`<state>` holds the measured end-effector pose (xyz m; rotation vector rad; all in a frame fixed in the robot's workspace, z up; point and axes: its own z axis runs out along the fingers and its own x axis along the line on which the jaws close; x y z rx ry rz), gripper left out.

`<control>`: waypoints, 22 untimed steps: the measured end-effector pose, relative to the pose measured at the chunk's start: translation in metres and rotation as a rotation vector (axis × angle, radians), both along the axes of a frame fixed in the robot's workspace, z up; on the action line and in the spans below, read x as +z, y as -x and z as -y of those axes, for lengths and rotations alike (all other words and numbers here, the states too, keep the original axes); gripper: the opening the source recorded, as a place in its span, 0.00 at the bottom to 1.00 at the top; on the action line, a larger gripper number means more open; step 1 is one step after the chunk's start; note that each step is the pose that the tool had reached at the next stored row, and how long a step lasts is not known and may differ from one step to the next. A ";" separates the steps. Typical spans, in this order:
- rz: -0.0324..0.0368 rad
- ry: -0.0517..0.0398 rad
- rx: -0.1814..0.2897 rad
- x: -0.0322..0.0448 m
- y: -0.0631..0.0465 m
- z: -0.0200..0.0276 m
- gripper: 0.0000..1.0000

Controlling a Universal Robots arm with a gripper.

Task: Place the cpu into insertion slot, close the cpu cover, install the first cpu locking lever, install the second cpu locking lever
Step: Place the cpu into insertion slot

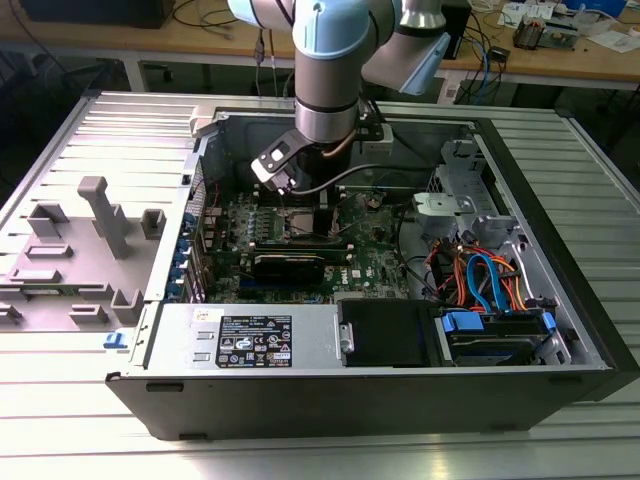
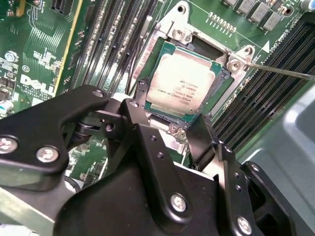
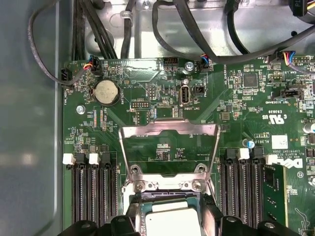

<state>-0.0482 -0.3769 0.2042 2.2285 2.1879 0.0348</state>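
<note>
The cpu (image 2: 184, 81), a flat silver-topped square chip, is held askew over the insertion slot (image 2: 170, 29), whose silver rim frames it on the green board. My gripper (image 2: 170, 115) stands right over the slot's near edge. Its black fingers (image 2: 140, 118) flank the chip on two sides and press its edges. In the first wrist view the cpu (image 3: 170, 221) sits between the same fingers, just past the slot rim (image 3: 167, 186). The cpu cover (image 3: 170, 129) stands swung up, its window showing the board behind. A thin locking lever (image 2: 280, 72) sticks out beside the slot. In the exterior view the gripper (image 1: 318, 205) reaches down into the case.
Long black memory slots (image 2: 113, 44) run along both sides of the socket. A black card (image 1: 290, 265) lies in front of it. The power supply (image 1: 250, 340), drive bay (image 1: 495, 335) and cable bundles (image 1: 480, 270) fill the case. Metal case walls (image 1: 545, 215) surround the board.
</note>
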 end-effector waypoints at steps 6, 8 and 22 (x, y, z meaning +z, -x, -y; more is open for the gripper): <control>0.0001 -0.0005 0.020 -0.0001 0.012 0.0001 0.60; 0.0002 -0.0006 0.024 -0.0001 0.014 0.0001 0.60; 0.0000 -0.0006 0.120 -0.0002 0.015 -0.0006 0.67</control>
